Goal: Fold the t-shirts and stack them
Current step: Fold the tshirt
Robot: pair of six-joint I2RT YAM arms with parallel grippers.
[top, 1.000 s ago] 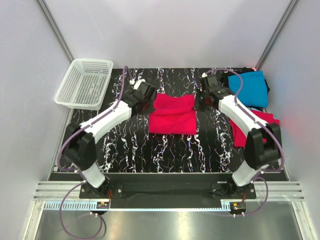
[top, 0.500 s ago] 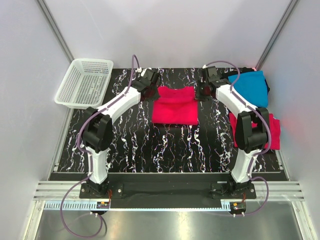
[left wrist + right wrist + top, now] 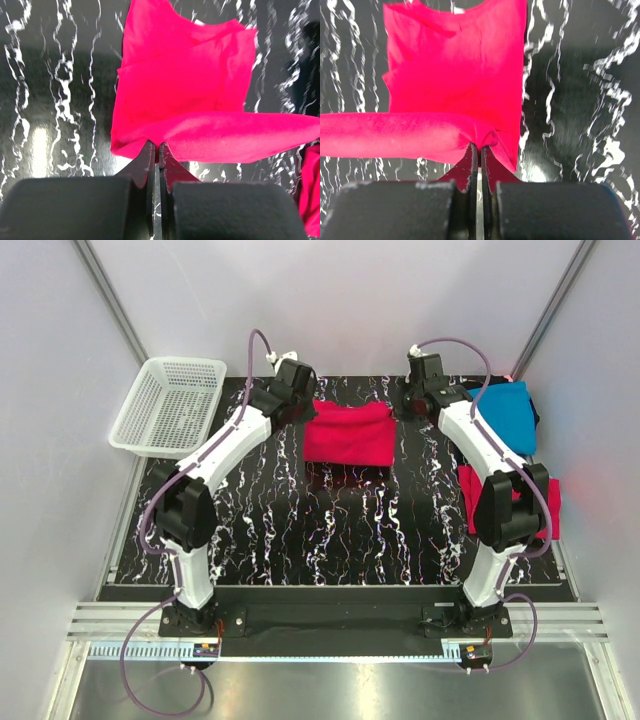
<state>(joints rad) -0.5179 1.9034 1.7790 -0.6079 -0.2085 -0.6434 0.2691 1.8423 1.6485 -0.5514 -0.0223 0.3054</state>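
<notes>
Wrist views: left gripper (image 3: 155, 148) and right gripper (image 3: 479, 148) each pinch soft, creased pinkish-red t-shirt (image 3: 185, 95) over marbled table (image 3: 60, 90)

Right gripper (image 3: 480, 154): two black fingers pressed together, pinching a fold of cloth at their tips.
Bright pinkish-red soft cloth t-shirt (image 3: 462, 80): a rolled edge runs left from the pinch and out of frame. The rest spreads beyond it, neckline at the top.
Black tabletop with white marbling (image 3: 570, 100): under the shirt, showing on both sides, blurred.

black marbled table (image 3: 340, 530) bears white basket (image 3: 168, 405) (far left), turquoise t-shirt (image 3: 505, 405), red t-shirt (image 3: 467, 505).
</notes>
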